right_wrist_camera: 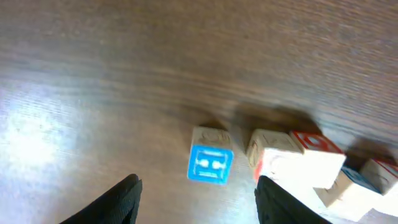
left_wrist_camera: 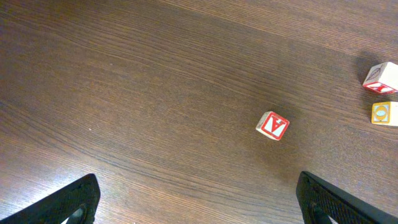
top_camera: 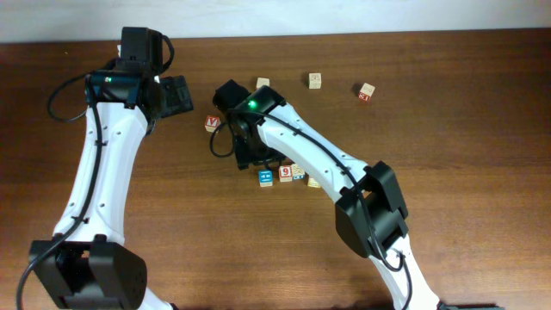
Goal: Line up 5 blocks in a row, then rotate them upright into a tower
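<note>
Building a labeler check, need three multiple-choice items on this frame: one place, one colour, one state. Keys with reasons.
1. The blue-faced block lies:
A) alone by the far edge
B) on the table, beside the 9 block
C) stacked on another cube

2. The 9 block's digit is:
A) green
B) black
C) red

3. The left gripper is:
A) open, holding nothing
B) shut on a block
C) shut, empty

Key: B, the overhead view shows the two side by side; C, the digit and border are red; A, its fingers stand wide apart over bare wood.
</note>
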You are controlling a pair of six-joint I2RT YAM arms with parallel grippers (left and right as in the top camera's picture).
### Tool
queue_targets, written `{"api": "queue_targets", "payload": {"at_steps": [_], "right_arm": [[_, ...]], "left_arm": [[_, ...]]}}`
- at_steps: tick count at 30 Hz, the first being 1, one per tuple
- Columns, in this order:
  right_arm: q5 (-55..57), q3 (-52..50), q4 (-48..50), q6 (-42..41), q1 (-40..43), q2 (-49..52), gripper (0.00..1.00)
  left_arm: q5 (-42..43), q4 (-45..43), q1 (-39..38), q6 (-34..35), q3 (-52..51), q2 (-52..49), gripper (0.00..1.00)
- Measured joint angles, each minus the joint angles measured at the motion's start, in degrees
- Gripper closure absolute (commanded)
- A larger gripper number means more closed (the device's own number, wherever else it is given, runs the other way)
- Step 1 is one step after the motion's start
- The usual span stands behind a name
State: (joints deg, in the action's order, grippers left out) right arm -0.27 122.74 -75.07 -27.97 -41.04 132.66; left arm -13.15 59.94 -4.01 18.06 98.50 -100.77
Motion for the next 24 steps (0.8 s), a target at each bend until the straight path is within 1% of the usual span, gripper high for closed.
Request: {"api": "queue_targets", "payload": {"at_steps": [2,8,10,12,15,16,17,19,24], "right_arm": [[-0.02,0.07,-1.25,1.05,0.17,-0.52,0.45],[0.00,0.07,-5.75,6.08,2.01,-2.89,0.45],[-0.04,0.07,-4.31,7.19,2.10,-4.15,0.45],[-1.36,-0.92,-0.17,7.50,2.03,-4.46,0.46],[-2.91,-7.34,6.25,7.85,1.03,-4.79,0.57],[-3.15,-9.22,7.87,7.98,0.37,-4.79,0.64],[-3.58,-11.41,9.64,8.11,-0.52,-4.79,0.68],[-3.93,-14.08,13.05,8.44,-1.86,-4.79,0.79],[-3.93,-16.46,16.94,8.44,-3.34,-4.79,0.85]], "left_arm": [[0.00,0.00,0.00,0.00,0.00,-0.02,0.01],[0.00,0.00,0.00,0.00,0.00,-0.02,0.01],[0.00,0.00,0.00,0.00,0.00,-0.02,0.01],[0.00,0.00,0.00,0.00,0.00,-0.02,0.01],[0.00,0.00,0.00,0.00,0.00,-0.02,0.01],[0.00,0.02,0.00,0.00,0.00,-0.02,0.01],[0.00,0.00,0.00,0.00,0.00,0.00,0.01],[0.00,0.02,0.00,0.00,0.00,-0.02,0.01],[0.00,0.00,0.00,0.00,0.00,-0.02,0.01]]}}
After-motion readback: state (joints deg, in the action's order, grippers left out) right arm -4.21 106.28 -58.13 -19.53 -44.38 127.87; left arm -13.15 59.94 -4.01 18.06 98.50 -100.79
